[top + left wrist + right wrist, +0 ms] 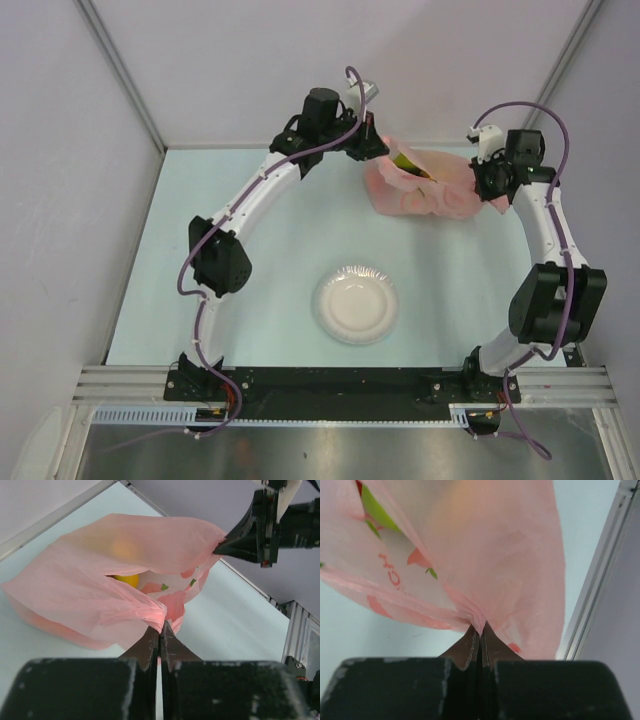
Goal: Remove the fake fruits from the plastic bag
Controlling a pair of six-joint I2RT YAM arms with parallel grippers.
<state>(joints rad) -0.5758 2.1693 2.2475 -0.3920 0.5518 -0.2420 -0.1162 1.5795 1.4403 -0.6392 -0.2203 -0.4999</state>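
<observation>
The pink plastic bag lies at the far middle of the table, stretched between both arms. My left gripper is shut on its left rim, and the pinch shows in the left wrist view on the bag. My right gripper is shut on the right edge, seen in the right wrist view on the bag. Through the mouth a yellow fruit shows. A yellow-green fruit shows at the opening from above. The other fruits are partly hidden inside.
A round white plate sits near the middle of the table, in front of the bag. The back wall and metal rail run close behind the bag. The right gripper's fingers show in the left wrist view.
</observation>
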